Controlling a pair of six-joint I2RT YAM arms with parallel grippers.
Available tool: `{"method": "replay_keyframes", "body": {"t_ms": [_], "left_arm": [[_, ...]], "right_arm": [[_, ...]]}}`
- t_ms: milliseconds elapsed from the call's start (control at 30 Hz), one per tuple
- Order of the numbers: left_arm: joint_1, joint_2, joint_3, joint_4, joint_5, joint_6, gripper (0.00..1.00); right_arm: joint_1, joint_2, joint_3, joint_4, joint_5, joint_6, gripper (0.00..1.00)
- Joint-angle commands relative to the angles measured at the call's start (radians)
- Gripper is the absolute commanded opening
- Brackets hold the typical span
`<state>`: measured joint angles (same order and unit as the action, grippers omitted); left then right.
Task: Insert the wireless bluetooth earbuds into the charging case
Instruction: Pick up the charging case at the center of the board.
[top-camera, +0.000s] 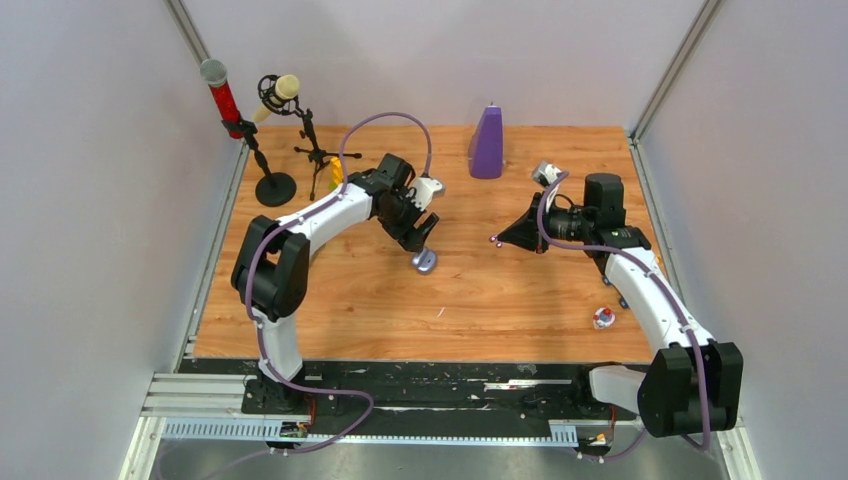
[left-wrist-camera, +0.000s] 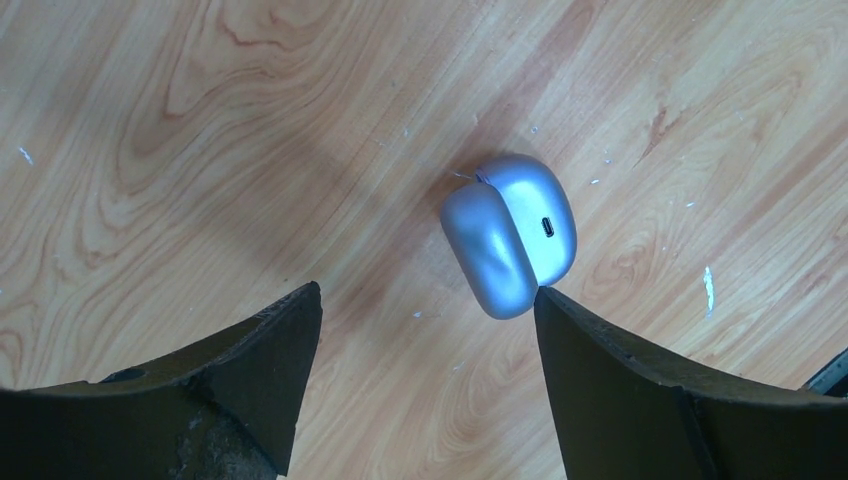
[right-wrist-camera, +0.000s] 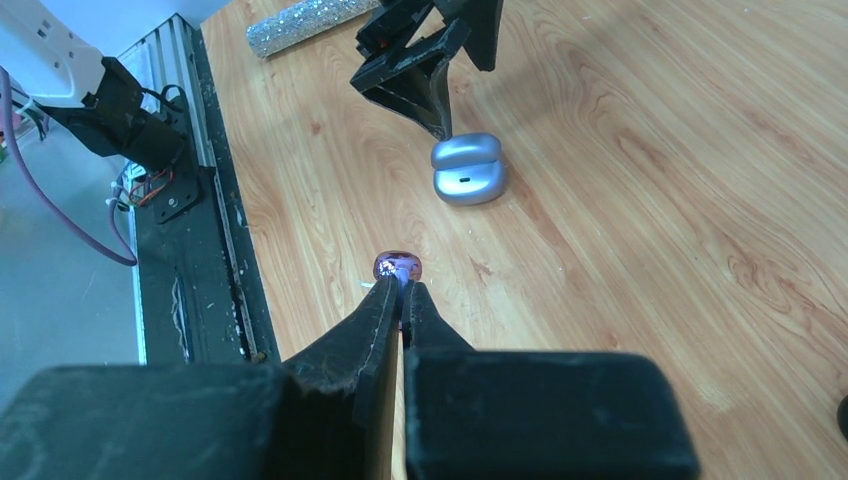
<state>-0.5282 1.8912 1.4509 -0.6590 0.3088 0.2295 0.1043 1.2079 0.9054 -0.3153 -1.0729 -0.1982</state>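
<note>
- Looking down from the top view, the left arm's fingers hang right over the case near the middle of the worktop. They hide part of it, and how wide they stand is hard to judge from here.
- The right arm's fingers point at the case from the right, well apart from it. Whatever sits at their tips is too small to make out.
- A red microphone and a pale-headed microphone stand on stands at the back left.
- A purple cone-shaped block stands at the back, and a small red and white thing I cannot identify lies near the right arm.
- From the left wrist, the left arm's fingers are cut off by the bottom edge. They are spread wide with only bare wood between them, gripping nothing.
- One tip comes right up to the case's edge; I cannot tell whether it touches.
- The case is a smooth silvery-lilac oval in two rounded halves, with a small charging port on one half. Whether its lid is fully closed is unclear.
- From the right wrist, the right arm's fingers are pressed together on a tiny glossy purple earbud, most of it hidden between the tips.
- Beyond it sits the case, with the left arm's fingers just above it.
- A glittery silver stick is cut off at the top edge, and a black rail runs along the left.
</note>
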Motion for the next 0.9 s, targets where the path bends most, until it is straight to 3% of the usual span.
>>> {"method": "replay_keyframes", "body": {"t_ms": [0, 133, 333, 533, 867], "left_arm": [[-0.001, -0.041, -0.010, 0.045, 0.004, 0.040, 0.86], [0.010, -0.132, -0.083, 0.168, -0.105, 0.226, 0.99], [0.022, -0.234, -0.223, 0.326, -0.196, 0.422, 1.00], [0.021, -0.207, -0.312, 0.409, -0.225, 0.456, 1.00], [0.017, -0.140, -0.311, 0.405, -0.178, 0.418, 1.00]], "right_arm": [[0.004, -0.016, -0.007, 0.043, 0.008, -0.044, 0.00], [0.003, -0.010, -0.005, 0.043, 0.012, -0.044, 0.00], [0.003, -0.006, -0.002, 0.044, 0.016, -0.044, 0.00], [0.004, -0.013, -0.002, 0.044, 0.019, -0.041, 0.00], [0.003, -0.019, -0.002, 0.044, 0.022, -0.043, 0.00]]}}
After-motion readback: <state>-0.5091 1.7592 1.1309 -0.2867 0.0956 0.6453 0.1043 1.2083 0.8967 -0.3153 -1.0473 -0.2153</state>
